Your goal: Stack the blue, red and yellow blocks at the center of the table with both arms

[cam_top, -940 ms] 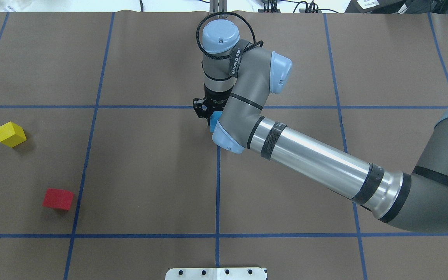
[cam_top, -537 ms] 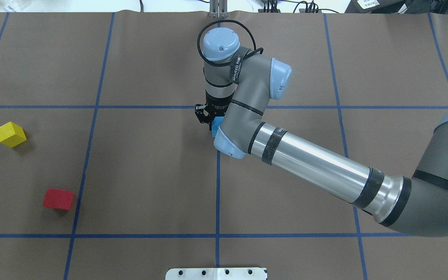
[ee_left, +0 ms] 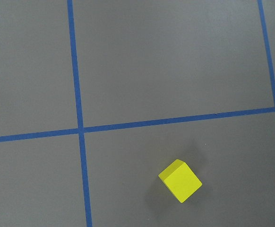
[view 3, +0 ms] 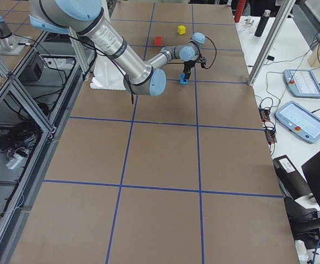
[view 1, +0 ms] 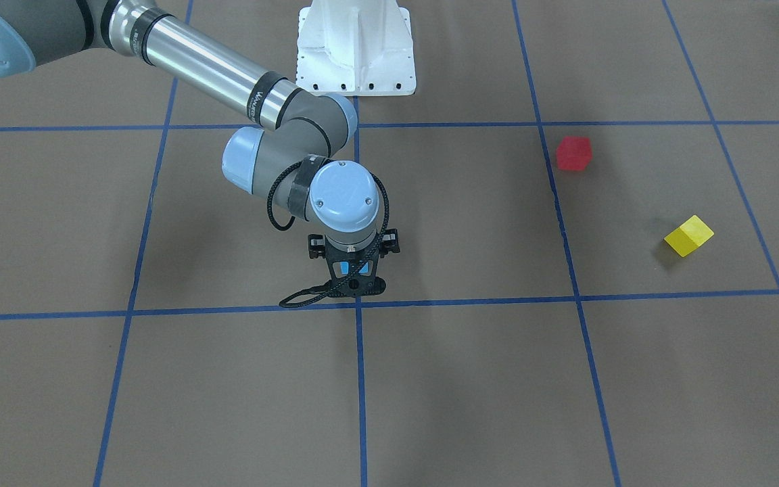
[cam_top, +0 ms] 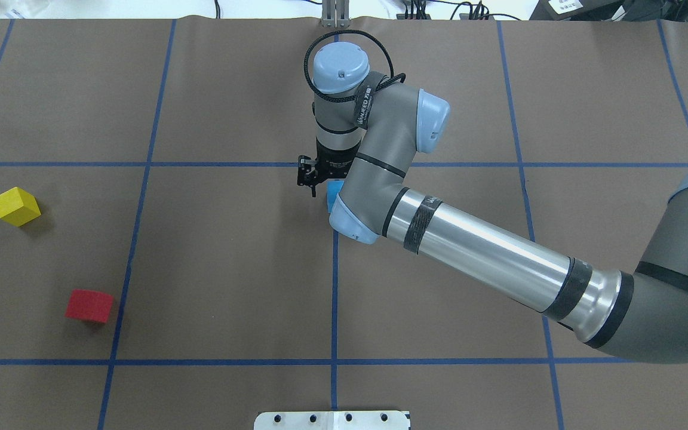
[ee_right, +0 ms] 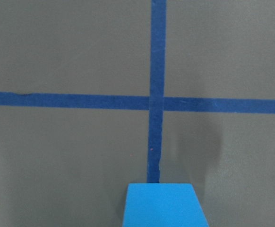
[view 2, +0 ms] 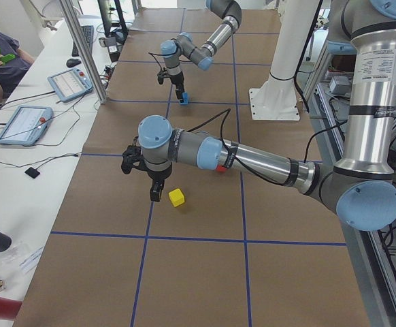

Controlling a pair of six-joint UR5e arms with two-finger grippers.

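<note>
Blue block (ee_right: pixel 163 205) was dead centre under the right gripper (view 1: pixel 352 274), stack base probably; jaws wide open.

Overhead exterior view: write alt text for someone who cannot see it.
The right arm reaches from the right to the centre of the table, its gripper at a partly hidden blue block. A yellow block and a red block sit far left.

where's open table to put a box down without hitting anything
Bare: the far corner squares, and the middle square between the red block and the right arm's forearm. Crowded: the centre crossing, where the right gripper stands at the blue block, and the left end by the yellow block, with the left gripper hanging nearby.
</note>
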